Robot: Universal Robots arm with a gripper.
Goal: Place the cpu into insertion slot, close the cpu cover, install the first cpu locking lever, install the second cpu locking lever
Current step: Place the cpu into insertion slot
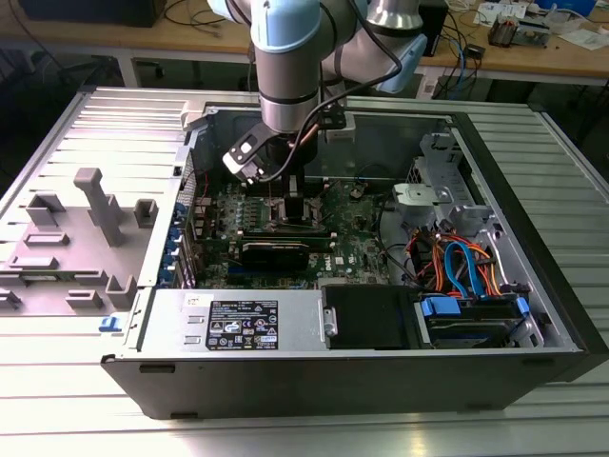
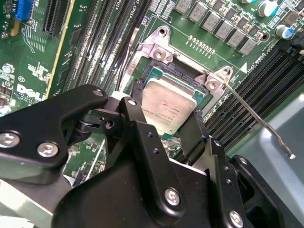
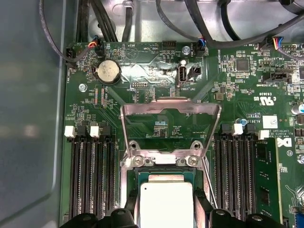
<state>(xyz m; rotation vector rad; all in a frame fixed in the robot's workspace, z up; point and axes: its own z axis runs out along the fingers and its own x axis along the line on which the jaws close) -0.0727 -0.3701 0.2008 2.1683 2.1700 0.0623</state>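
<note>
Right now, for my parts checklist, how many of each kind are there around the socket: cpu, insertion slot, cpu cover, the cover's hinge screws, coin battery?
cpu, held in the gripper: 1
insertion slot: 1
cpu cover, swung open: 1
hinge screws: 2
coin battery: 1
Total: 6

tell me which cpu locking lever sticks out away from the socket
The locking lever angling out across the black memory slots; the other lies close beside the cpu.
</note>
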